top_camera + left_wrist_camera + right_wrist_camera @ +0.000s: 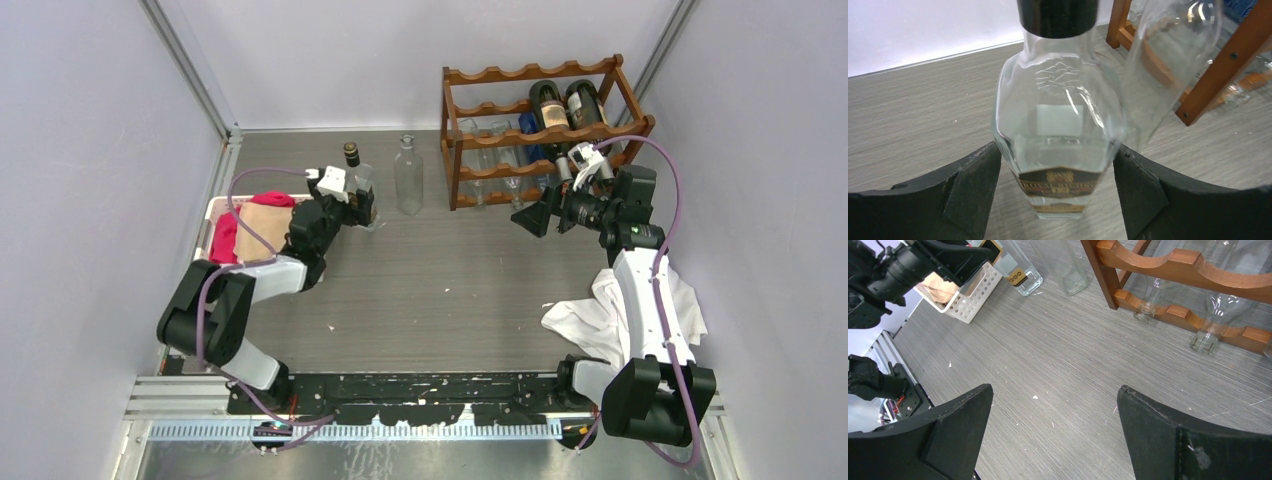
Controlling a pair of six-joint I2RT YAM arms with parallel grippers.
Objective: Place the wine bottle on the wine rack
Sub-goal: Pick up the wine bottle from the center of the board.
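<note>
Jaws on our left gripper [1057,170] are closing around the wine bottle [1058,115], pads not yet touching it; it stands on the table [440,290] at the wine rack's [530,72] nine o'clock. Our right gripper [1055,390] gapes wide, empty.

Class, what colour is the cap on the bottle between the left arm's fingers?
Black; the cap shows best in the left wrist view.
</note>
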